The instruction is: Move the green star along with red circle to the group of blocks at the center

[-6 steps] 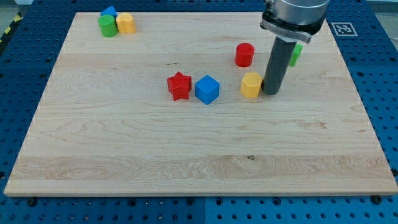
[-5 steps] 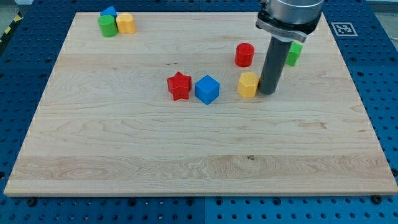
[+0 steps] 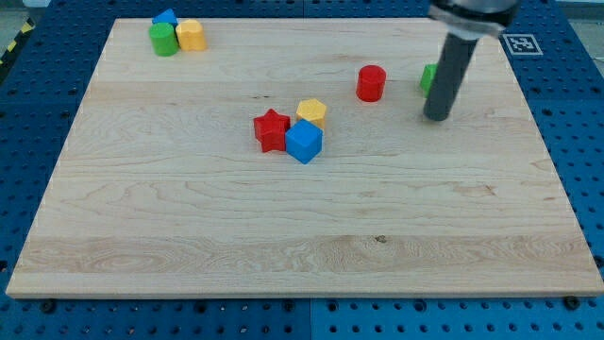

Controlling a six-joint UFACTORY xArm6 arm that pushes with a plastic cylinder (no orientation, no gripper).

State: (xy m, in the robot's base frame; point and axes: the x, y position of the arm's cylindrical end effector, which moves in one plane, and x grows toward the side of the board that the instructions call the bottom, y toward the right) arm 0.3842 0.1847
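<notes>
The red circle (image 3: pixel 371 83) stands at the board's upper right. The green star (image 3: pixel 429 78) is just right of it, mostly hidden behind my rod. My tip (image 3: pixel 436 118) rests on the board below the green star and to the right of the red circle, touching neither that I can see. The center group is a red star (image 3: pixel 272 130), a blue cube (image 3: pixel 304 142) and a yellow hexagon (image 3: pixel 311 113), all close together.
A second group sits at the view's top left: a green cylinder (image 3: pixel 163 40), a yellow block (image 3: pixel 191 35) and a blue block (image 3: pixel 166 18) behind them. The wooden board (image 3: pixel 302 255) lies on a blue pegboard table.
The yellow hexagon has moved left and now sits against the blue cube, which shifted slightly left and down. My tip has moved away to the right, under the green star.
</notes>
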